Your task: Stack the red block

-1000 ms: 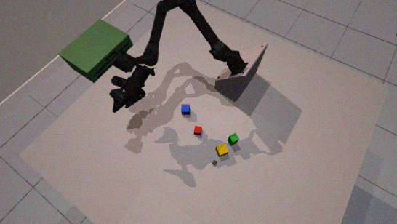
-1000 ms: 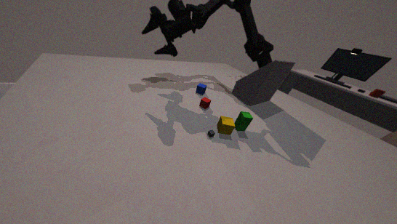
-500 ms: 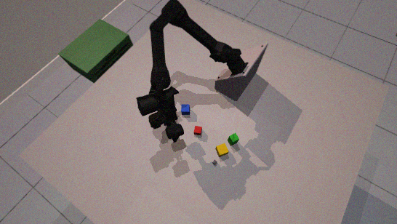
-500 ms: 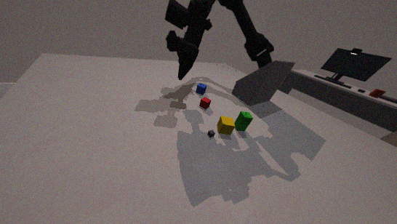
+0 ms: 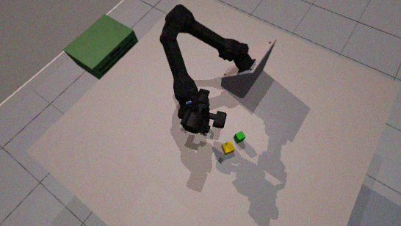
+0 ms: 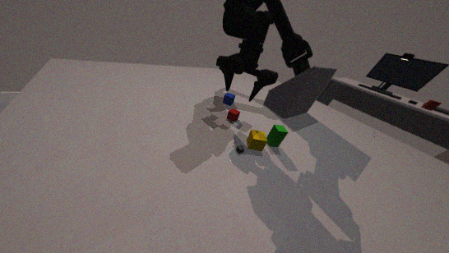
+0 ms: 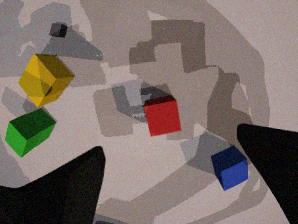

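Okay, I see the gripper (image 6: 241, 94) spread wide, holding nothing, hanging above the red block (image 6: 233, 114) — block sits on the mat (image 6: 103, 164), near the blue block (image 6: 229, 98); green tower (image 6: 277, 135) stands just beside the yellow block (image 6: 256, 140), apart from red — no containers near

Top cam: high, angled down, far, whole bench (image 5: 110, 154) in frame. Exterior: low, bench-level, facing the arm, mid-range. Wrist: looks straight down, close. All three share the yellow block (image 5: 228, 147) (image 6: 256, 140) (image 7: 44, 79) cluster, mid-frame in the first two, at the left in the wrist view.
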Available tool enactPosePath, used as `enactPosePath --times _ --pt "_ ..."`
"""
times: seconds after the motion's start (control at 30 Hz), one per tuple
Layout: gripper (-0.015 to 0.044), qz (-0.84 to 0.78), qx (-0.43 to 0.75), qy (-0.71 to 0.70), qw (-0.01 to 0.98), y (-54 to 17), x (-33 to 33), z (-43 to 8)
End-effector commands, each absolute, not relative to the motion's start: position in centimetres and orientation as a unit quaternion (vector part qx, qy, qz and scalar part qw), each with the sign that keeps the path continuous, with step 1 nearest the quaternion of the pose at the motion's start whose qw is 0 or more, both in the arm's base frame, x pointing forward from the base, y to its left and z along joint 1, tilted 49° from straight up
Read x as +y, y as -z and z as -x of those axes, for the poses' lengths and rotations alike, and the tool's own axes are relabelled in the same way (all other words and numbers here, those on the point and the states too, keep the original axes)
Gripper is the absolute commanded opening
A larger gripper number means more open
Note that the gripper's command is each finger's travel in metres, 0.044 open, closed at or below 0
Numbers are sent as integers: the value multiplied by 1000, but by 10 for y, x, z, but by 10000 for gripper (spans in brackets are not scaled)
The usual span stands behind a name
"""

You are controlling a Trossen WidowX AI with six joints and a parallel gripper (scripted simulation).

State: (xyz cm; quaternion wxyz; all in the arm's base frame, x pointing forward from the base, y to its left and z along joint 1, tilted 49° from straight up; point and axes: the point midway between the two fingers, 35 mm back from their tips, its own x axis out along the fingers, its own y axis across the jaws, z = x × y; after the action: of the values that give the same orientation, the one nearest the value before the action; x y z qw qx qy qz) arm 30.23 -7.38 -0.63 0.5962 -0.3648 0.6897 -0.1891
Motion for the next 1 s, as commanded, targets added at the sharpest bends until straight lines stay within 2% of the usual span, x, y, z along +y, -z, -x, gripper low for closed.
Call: enactPosePath --times 0.0,0.97 --pt "440 390 698 179 573 6 -74 -297" --pt "440 391 698 179 573 45 -115 -296"
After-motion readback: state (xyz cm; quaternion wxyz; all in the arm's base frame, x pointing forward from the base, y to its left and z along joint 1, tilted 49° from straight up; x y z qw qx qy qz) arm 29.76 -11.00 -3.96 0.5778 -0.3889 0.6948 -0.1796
